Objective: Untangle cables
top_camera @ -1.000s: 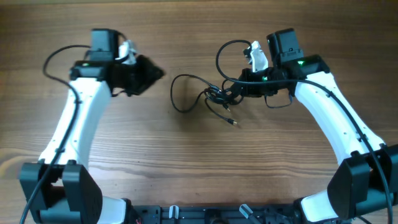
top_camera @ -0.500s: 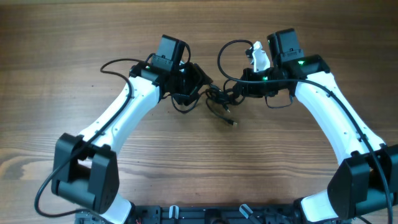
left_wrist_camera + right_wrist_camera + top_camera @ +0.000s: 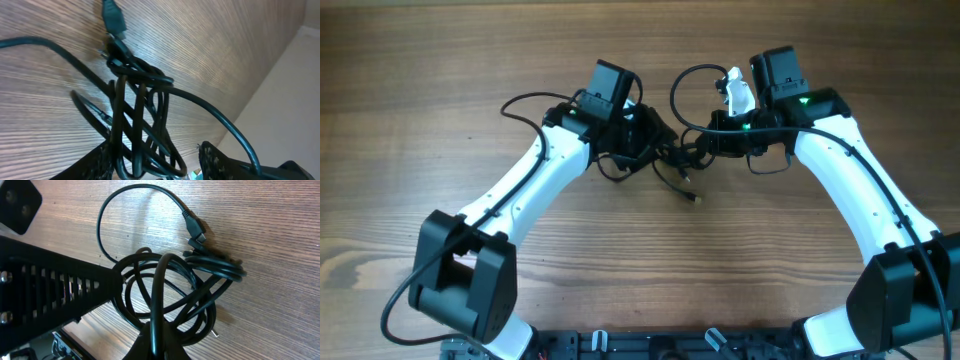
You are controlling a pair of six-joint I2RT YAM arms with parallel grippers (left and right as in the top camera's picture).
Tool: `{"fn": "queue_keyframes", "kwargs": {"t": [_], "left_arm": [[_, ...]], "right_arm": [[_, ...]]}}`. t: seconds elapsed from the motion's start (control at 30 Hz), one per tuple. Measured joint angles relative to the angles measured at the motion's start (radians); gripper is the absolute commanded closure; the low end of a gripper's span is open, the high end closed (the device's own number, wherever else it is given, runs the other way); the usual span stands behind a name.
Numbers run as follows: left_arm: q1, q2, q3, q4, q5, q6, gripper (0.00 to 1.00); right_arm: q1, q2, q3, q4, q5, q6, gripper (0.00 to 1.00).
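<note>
Probably a lab: robot arms (image 3: 525, 190) at wooden table (image 3: 400, 60).

A brown wood-grain table (image 3: 440, 60) meets a plain pale surface (image 3: 295, 85) at one edge.

cables (image 3: 140, 74) — black, smooth, slightly glossy sheath | table (image 3: 420, 100) — matt grained wood | arms (image 3: 535, 175): white plastic

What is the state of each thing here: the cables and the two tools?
cables: tangled in one bunch, held up off the table
plug: free, hanging above the table
left tool: open, astride the cables
right tool: seems shut on a strand of the cables
</note>
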Motion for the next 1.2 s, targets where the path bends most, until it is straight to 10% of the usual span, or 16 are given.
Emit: {"fn": "queue_keyframes", "kwargs": {"t": [0.4, 0.53, 0.8, 1.0, 1.2], "left_arm": [[-0.026, 0.095, 0.0, 0.079, 0.007, 0.001, 0.62], [-0.05, 0.095, 0.0, 0.1, 0.008, 0.004, 0.96], [-0.001, 0.094, 0.0, 0.107, 0.043, 0.064, 0.96], [0.073, 0.092, 0.0, 0.124, 0.253, 0.361, 0.96], [0.155, 0.092, 0.001, 0.004, 0.4, 0.735, 0.96]], "right_arm": [[0.0, 0.0, 0.0, -0.014, 0.003, 0.0, 0.96], [0.0, 0.0, 0.0, -0.016, 0.007, 0.0, 0.96], [0.0, 0.0, 0.0, -0.023, 0.009, 0.0, 0.94], [0.001, -0.001, 0.0, 0.0, 0.005, -0.079, 0.47], [0.001, -0.002, 0.0, 0.092, -0.01, -0.116, 0.43]]}}
